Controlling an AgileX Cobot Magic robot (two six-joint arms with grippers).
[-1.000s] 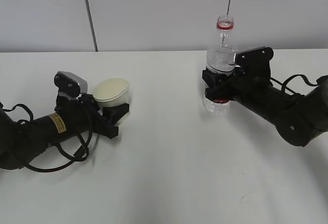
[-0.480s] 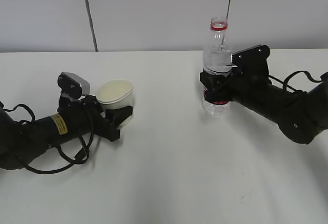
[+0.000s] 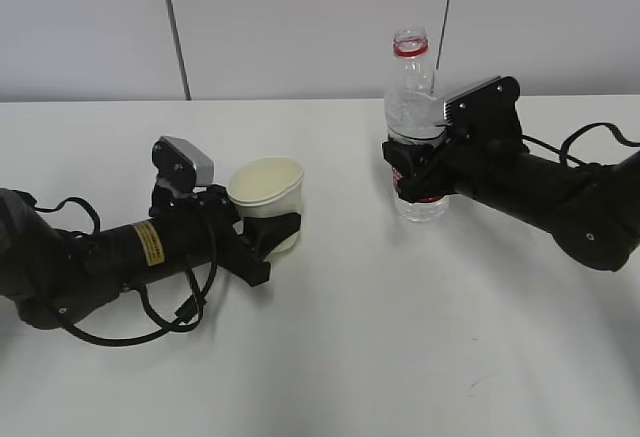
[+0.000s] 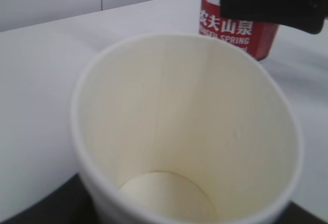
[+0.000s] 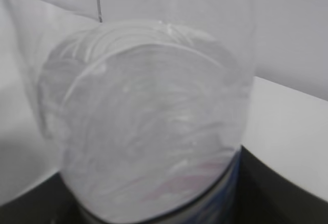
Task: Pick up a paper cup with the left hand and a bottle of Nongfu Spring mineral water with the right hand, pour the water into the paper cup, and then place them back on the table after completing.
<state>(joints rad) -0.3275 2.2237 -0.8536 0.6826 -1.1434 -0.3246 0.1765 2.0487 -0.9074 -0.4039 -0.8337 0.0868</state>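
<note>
Left claw [image 3: 272,234] is clamped on the empty cream paper cup [image 3: 267,194]; right claw [image 3: 418,169] grips the uncapped clear plastic bottle [image 3: 412,127] above the white counter [image 3: 340,357]. Cup should be kept level, neck tipped slowly over its rim.

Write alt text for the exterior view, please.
Two black robot arms on a white table: the left tool grips an empty paper cup, the right tool grips an uncapped, upright water bottle. A plain pale wall fills the background.
</note>
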